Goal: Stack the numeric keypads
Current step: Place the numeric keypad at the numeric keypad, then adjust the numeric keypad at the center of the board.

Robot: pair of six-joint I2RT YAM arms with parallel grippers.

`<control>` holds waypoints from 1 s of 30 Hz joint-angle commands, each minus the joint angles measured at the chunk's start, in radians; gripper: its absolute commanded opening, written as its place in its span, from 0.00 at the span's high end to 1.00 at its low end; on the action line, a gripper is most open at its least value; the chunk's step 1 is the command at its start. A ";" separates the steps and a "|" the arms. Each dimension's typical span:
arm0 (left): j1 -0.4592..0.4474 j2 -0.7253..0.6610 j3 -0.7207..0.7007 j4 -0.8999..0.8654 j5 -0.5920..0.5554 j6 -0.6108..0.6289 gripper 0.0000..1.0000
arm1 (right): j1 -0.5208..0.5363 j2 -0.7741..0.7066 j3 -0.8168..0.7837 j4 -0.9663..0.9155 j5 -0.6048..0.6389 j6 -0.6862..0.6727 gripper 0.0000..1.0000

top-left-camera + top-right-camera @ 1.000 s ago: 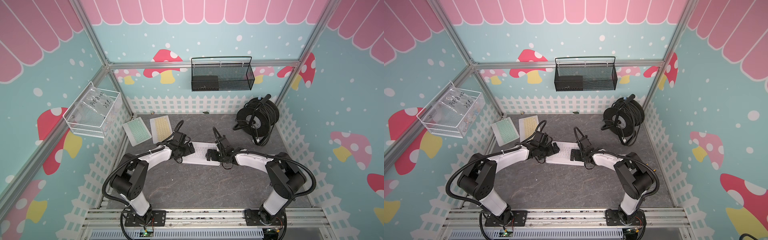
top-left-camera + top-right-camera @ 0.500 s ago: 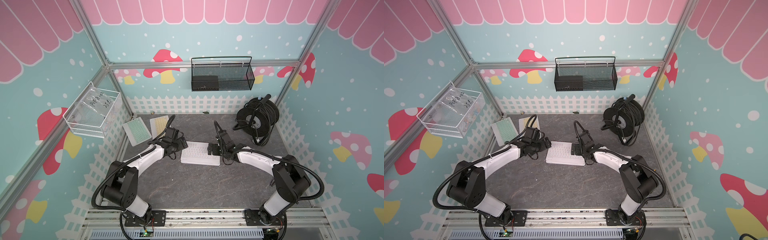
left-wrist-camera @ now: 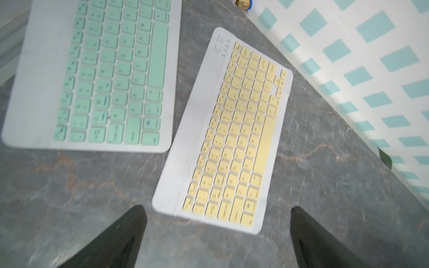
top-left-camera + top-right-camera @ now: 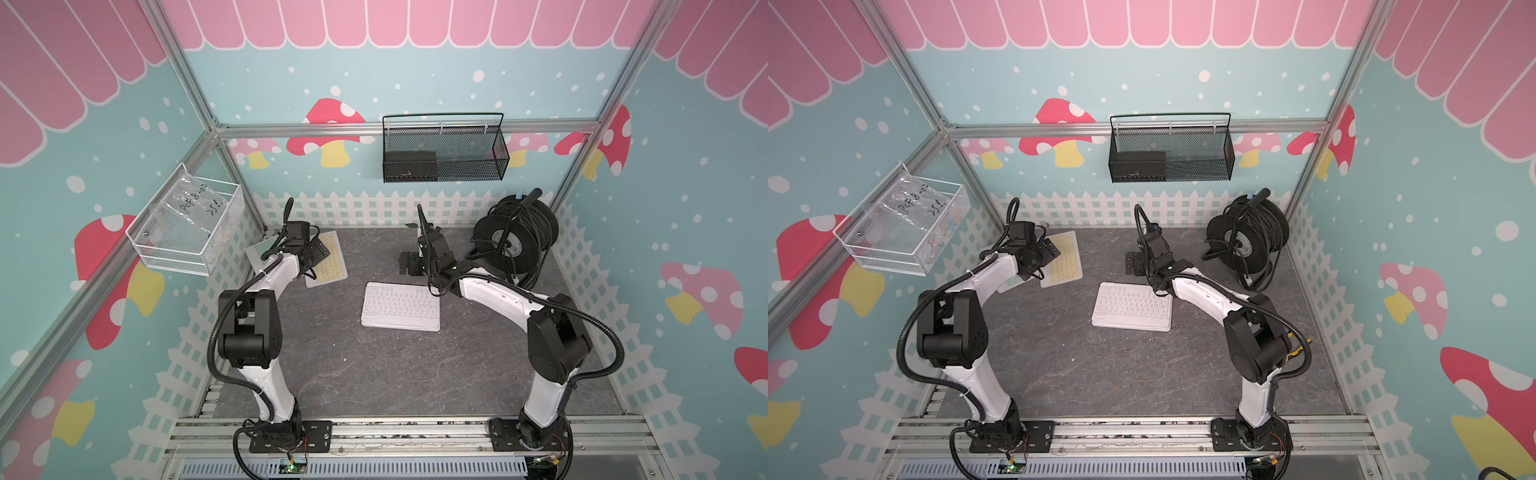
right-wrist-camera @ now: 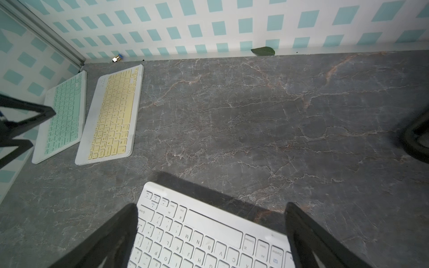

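Observation:
A white-keyed keypad (image 4: 401, 306) (image 4: 1133, 306) lies flat in the middle of the table. At the back left lie a yellow-keyed keypad (image 4: 330, 259) (image 3: 232, 139) and a mint green one (image 3: 104, 76) (image 5: 65, 111) side by side, apart; the left arm hides most of the green one in both top views. My left gripper (image 4: 320, 249) (image 3: 217, 208) hovers open over the near end of the yellow keypad, holding nothing. My right gripper (image 4: 409, 264) (image 5: 210, 207) hangs open and empty above the far edge of the white keypad (image 5: 197, 236).
A black cable reel (image 4: 515, 237) stands at the back right. A black mesh basket (image 4: 444, 153) hangs on the back wall and a clear wire basket (image 4: 187, 228) on the left wall. A green leaf (image 5: 262, 51) and a brass fitting (image 5: 115, 59) lie by the back fence.
Both grippers have drawn away from the ends of the white keypad. The left one swung back-left over the yellow keypad; the right one backed off toward the rear. The white keypad stayed put.

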 commanded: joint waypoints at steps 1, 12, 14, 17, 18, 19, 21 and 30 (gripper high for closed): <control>0.038 0.129 0.145 -0.053 -0.018 0.008 0.01 | 0.005 0.035 0.044 -0.007 -0.033 -0.033 0.00; 0.093 0.455 0.497 -0.107 0.061 -0.017 0.00 | 0.000 0.113 0.094 -0.001 -0.071 -0.058 0.00; 0.094 0.497 0.547 -0.115 0.095 -0.016 0.01 | -0.006 0.125 0.100 -0.003 -0.080 -0.058 0.00; 0.094 0.559 0.629 -0.146 0.126 -0.020 0.01 | -0.015 0.143 0.105 -0.002 -0.094 -0.053 0.00; 0.095 0.580 0.659 -0.157 0.140 -0.021 0.01 | -0.018 0.147 0.104 -0.002 -0.096 -0.050 0.00; 0.095 0.599 0.686 -0.164 0.163 -0.027 0.01 | -0.023 0.150 0.102 -0.003 -0.099 -0.047 0.00; 0.095 0.636 0.732 -0.187 0.206 -0.044 0.01 | -0.031 0.153 0.096 -0.004 -0.101 -0.038 0.00; 0.041 0.694 0.796 -0.200 0.379 -0.079 0.00 | -0.072 0.123 0.042 0.003 -0.123 -0.024 0.00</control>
